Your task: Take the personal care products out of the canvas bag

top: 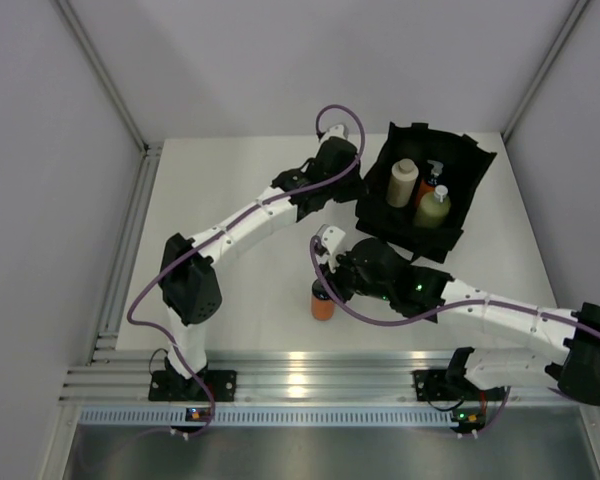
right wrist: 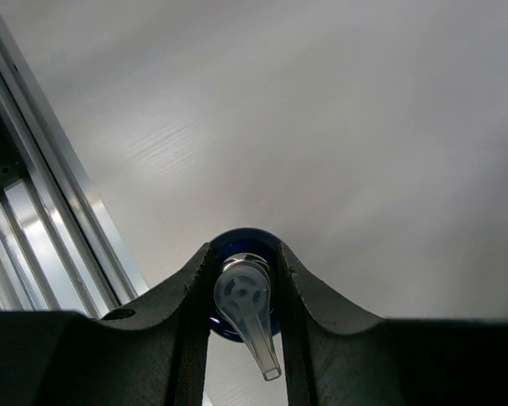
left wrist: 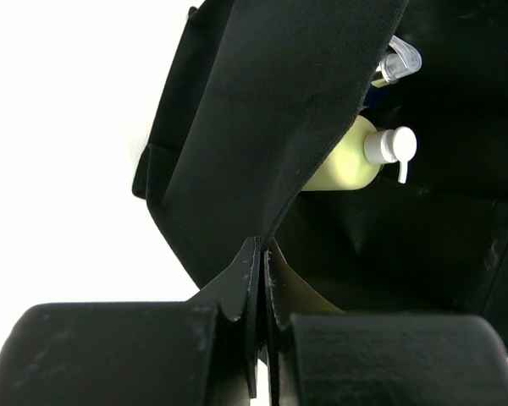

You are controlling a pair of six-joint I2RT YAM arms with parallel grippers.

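Note:
The black canvas bag [top: 460, 160] stands open at the back right of the table. Inside it I see a beige cylinder bottle [top: 402, 183], an orange bottle with a blue cap [top: 427, 186] and a yellow-green bottle [top: 432, 209]. My left gripper [top: 358, 192] is shut on the bag's left rim; the left wrist view shows the fabric [left wrist: 262, 144] pinched between the jaws [left wrist: 262, 258], with the yellow-green bottle [left wrist: 343, 165] beyond. My right gripper [top: 325, 282] is shut on the blue-capped pump top [right wrist: 244, 296] of the second orange bottle [top: 323, 304], upright near the table's front.
An aluminium rail [top: 300, 380] runs along the table's near edge, just in front of the held bottle; it also shows in the right wrist view [right wrist: 34, 228]. White walls enclose the table on the left, back and right.

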